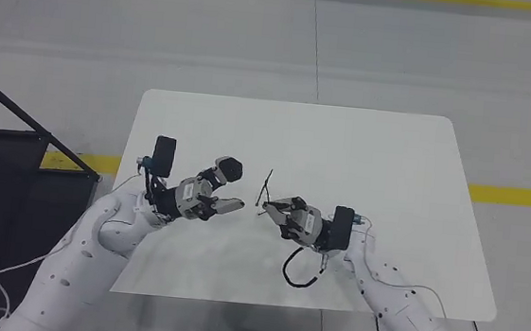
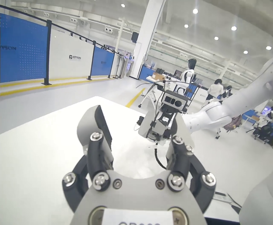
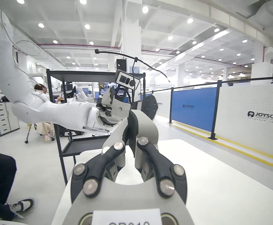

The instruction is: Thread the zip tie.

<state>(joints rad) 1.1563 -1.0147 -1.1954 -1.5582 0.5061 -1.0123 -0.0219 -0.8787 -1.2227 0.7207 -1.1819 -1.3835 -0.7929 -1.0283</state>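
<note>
Clearly the right gripper (image 1: pixel 265 208) has its fingers drawn together on the lower end of the black zip tie (image 1: pixel 266 186), which rises tilted above the white table (image 1: pixel 388 176). Just beside it, the left gripper (image 1: pixel 232 187) hangs spread wide, holding nothing.

Probably robotics lab — partitions (image 3: pixel 193 108), workstations (image 2: pixel 159 77)
</note>
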